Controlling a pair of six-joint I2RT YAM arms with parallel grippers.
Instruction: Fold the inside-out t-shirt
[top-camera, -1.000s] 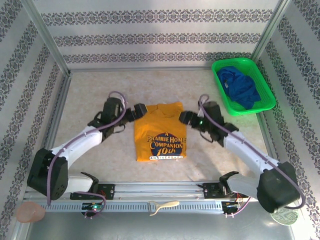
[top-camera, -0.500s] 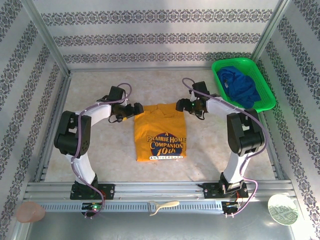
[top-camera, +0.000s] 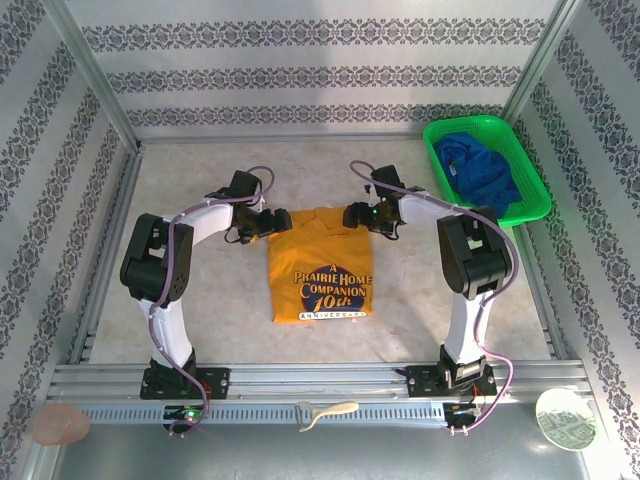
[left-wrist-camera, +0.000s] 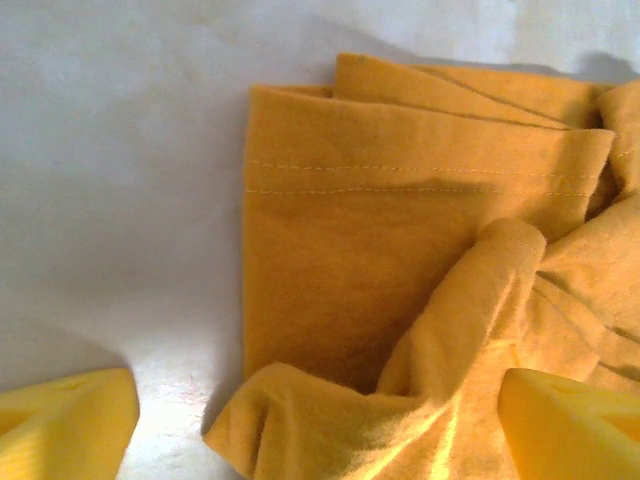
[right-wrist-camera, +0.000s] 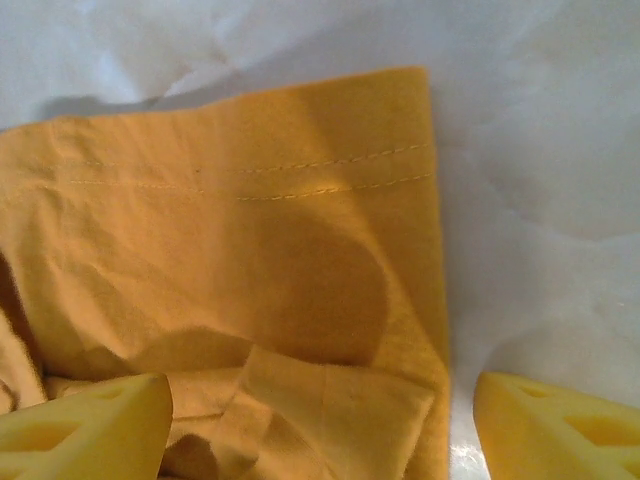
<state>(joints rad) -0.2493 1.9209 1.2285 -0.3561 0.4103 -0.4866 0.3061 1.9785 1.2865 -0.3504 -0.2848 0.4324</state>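
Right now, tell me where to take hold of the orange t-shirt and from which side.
Probably best by its two far corners, each from its outer side: the hemmed edges of the t-shirt lie flat and stacked there, and the open left end effector and right end effector straddle them.

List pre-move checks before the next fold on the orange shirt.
1. The left gripper is open: ok.
2. The right gripper is open: ok.
3. A corner of the t-shirt lies between the left jaws: ok.
4. A hemmed corner lies between the right jaws: ok.
5. Far edge smooth: not ok, the cloth is bunched at both corners.
6. The right elbow is clear of the green basket: cannot tell, as it sits right by the near corner in the overhead view.
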